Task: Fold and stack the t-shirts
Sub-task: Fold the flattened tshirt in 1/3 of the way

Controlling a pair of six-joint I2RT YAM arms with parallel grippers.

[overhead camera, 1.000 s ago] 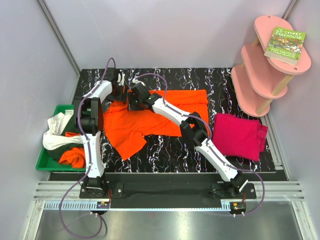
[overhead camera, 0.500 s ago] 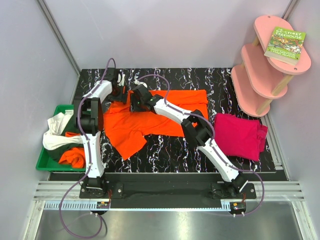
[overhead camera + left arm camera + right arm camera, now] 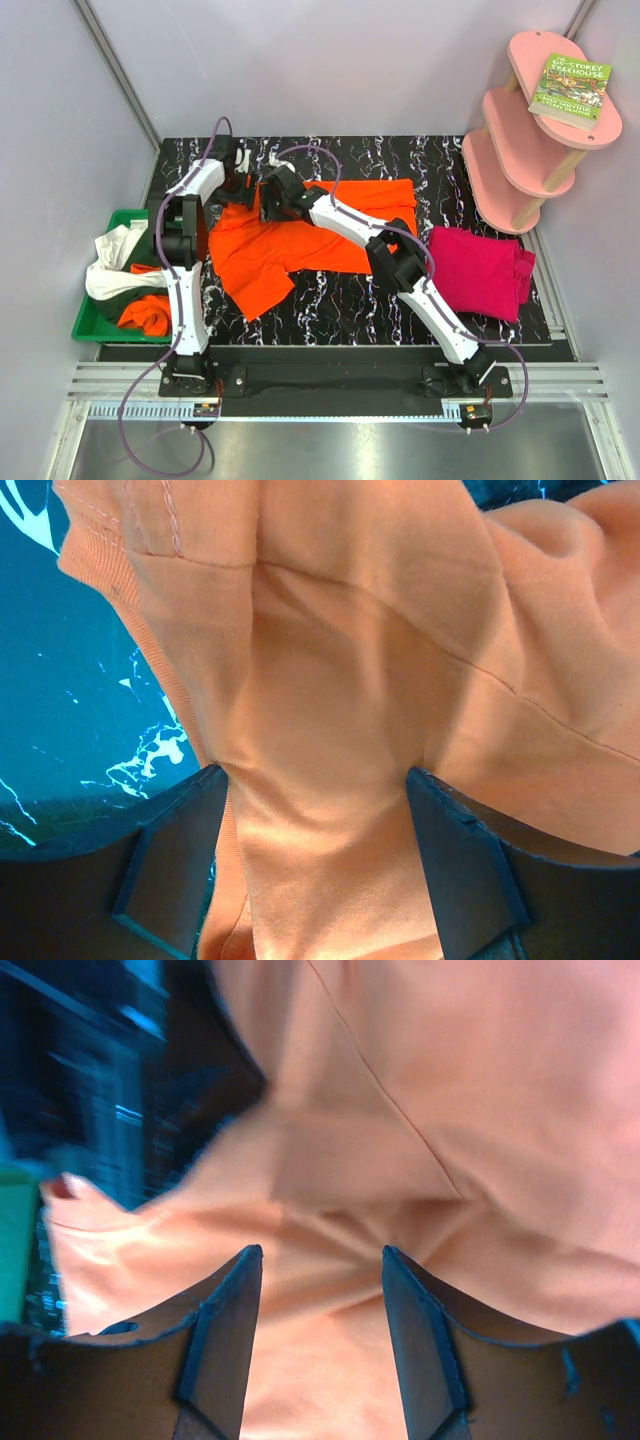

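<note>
One orange t-shirt lies spread on the table, its long axis left to right. Both my grippers are at its far-left corner. My left gripper and right gripper stand apart over the cloth, and I judge nothing is pinched. The pink t-shirt lies folded well to the right. The green bin to the left holds white, dark-green and orange shirts.

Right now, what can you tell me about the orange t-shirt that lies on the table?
The orange t-shirt is soft, bright cloth with stitched seams. It lies on the black marbled table, half folded: a flat band at the back, a rumpled part with one sleeve pointing near-left. The left claw and the right claw stand open at its far-left corner, with cloth in the gap of each.
</note>
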